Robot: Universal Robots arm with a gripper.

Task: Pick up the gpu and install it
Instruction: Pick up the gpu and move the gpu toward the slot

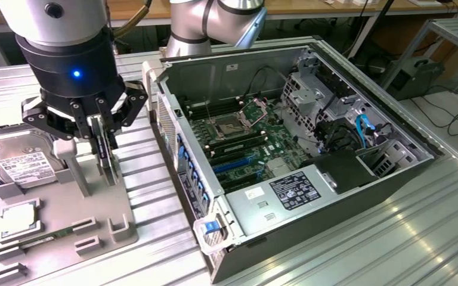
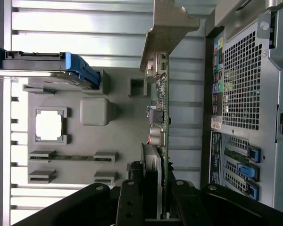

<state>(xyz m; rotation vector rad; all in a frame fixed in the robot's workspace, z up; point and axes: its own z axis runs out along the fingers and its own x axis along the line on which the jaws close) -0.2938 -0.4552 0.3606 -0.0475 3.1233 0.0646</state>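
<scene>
The gpu (image 1: 107,159) is clamped on edge near one end by the closed fingers of the gripper (image 1: 95,134), with its bracket (image 2: 167,28) at the far end. It is found over the grey tray (image 1: 93,211). The open computer case (image 1: 333,220) lies just beside it, toward the exterior view's right, and the card's long axis is judged to run along the case's ported wall.

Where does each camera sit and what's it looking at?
Exterior view: off the arm, above, looking down on the open grey computer case and grey plastic parts tray; silver arm and black gripper show.
Wrist view: on the wrist, looking past the gripper onto the tray.
Both share: gripper holding the thin dark gpu card, tray, case.
</scene>
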